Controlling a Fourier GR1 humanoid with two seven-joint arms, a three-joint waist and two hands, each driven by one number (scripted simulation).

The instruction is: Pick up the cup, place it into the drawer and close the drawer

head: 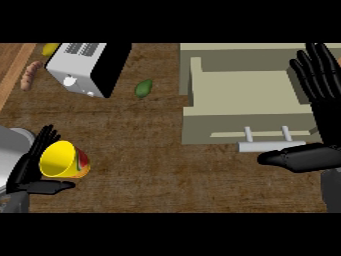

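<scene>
A yellow cup (62, 160) with a red and orange side stands upright on the brown counter at the lower left. My left hand (31, 167) is open right beside it, fingers straight along its left side and thumb stretched under it. The beige drawer (239, 95) stands pulled open at the upper right, its inside bare, with a white handle (265, 145) on its front. My right hand (328, 107) is open at the drawer's right edge, fingers pointing up and thumb reaching left near the handle.
A white and black toaster (88, 67) stands at the upper left. A green pepper-like item (143, 88) lies between it and the drawer. A brown sausage-like item (31, 75) and a yellow fruit (50, 48) lie on the brown counter at far left.
</scene>
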